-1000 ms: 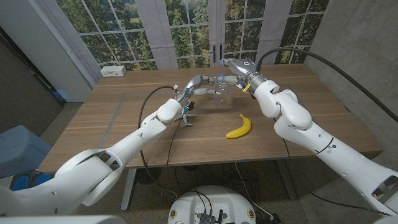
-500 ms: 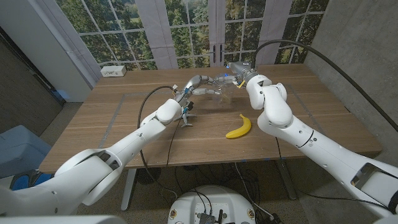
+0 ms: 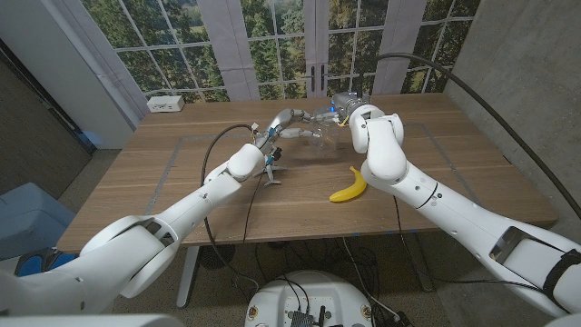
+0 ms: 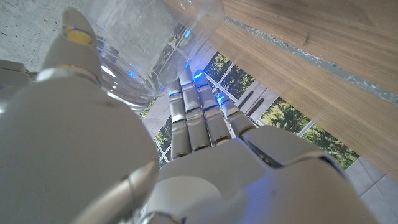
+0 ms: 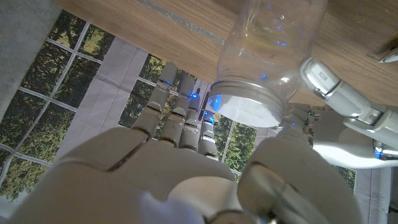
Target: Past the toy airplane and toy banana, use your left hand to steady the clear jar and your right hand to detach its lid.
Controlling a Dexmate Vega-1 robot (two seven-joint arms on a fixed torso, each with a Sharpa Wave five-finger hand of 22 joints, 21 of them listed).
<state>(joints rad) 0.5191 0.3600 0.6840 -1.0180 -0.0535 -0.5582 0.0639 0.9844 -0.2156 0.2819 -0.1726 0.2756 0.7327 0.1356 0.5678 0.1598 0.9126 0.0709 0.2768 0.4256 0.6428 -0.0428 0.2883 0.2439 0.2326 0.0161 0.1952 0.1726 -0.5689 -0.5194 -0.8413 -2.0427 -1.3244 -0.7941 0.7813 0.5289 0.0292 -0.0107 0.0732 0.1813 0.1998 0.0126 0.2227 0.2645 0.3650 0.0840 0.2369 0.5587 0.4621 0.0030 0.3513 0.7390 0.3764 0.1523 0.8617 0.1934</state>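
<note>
1. The clear jar [image 3: 315,138] is held up above the far part of the wooden table [image 3: 182,182], about mid-width, beyond the toy banana [image 3: 349,186] and the toy airplane [image 3: 272,171].
2. The left hand [image 3: 292,122] reaches the jar from the left. In the left wrist view its thumb and fingers [image 4: 193,118] wrap the clear jar [image 4: 155,43], so it grips the jar's body.
3. The right hand [image 3: 340,109] sits at the jar's right, at its top. In the right wrist view the fingers [image 5: 180,118] and thumb curl around the lid [image 5: 245,112] end of the jar [image 5: 273,37]; whether they press on the lid or only surround it, I cannot tell.
4. The lid is on the jar's mouth in that view.
5. The banana lies nearer than the jar, right of centre; the airplane stands to its left, just beside the left forearm.
6. A white box [image 3: 166,104] sits at the table's far left edge.
</note>
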